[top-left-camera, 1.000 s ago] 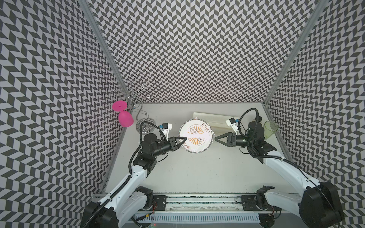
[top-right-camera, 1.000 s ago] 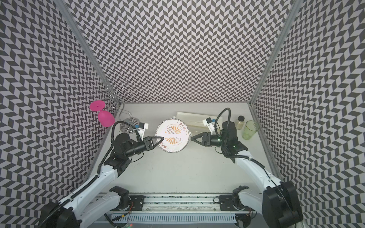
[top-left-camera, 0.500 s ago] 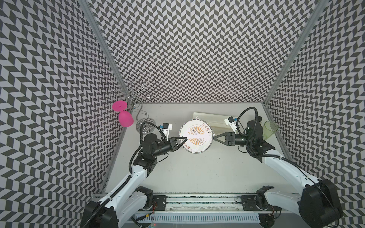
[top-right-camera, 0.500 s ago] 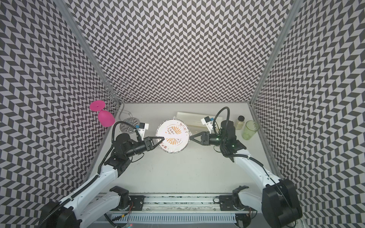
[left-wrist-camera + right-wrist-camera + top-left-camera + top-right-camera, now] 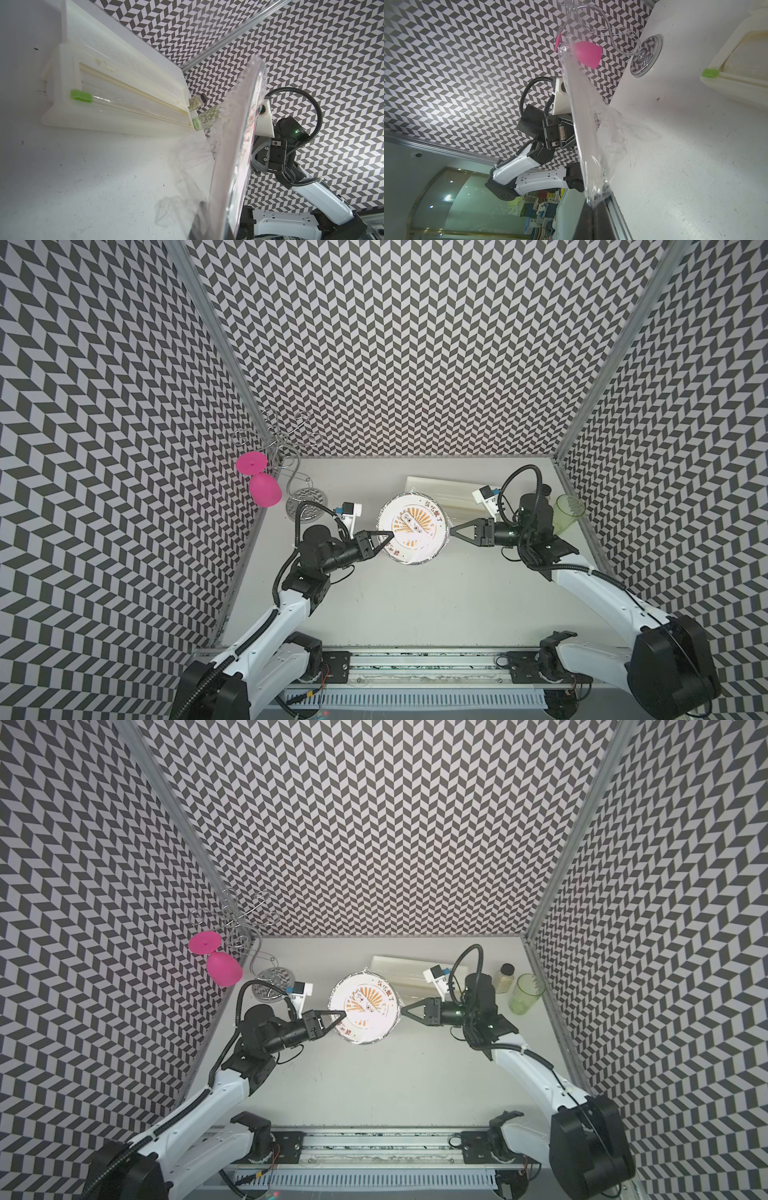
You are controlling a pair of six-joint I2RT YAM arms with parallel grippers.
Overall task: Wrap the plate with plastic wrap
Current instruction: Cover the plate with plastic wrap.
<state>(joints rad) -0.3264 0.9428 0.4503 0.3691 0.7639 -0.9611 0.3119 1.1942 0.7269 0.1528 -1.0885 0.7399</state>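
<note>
The white plate (image 5: 412, 526) (image 5: 365, 1006) with the orange sunburst is held tilted above the table between both arms. My left gripper (image 5: 390, 534) (image 5: 343, 1013) is shut on its left rim; in the left wrist view the plate (image 5: 230, 145) runs edge-on out of the gripper (image 5: 211, 226). Wrinkled plastic wrap (image 5: 187, 151) (image 5: 612, 128) hangs under the plate and clings to its face. My right gripper (image 5: 453, 528) (image 5: 403, 1009) (image 5: 593, 207) is shut at the plate's right rim with a bunch of the film pinched at its tip.
The cream dispenser box (image 5: 440, 489) (image 5: 116, 99) lies just behind the plate. A green cup (image 5: 525, 994) and a small jar (image 5: 505, 977) stand at the right wall. A pink glass (image 5: 264, 489) hangs on the chrome stand (image 5: 306, 502) at back left.
My right gripper has closed from open and moved a little left to the plate's right rim, onto the film. The left gripper and the plate have stayed in place.
</note>
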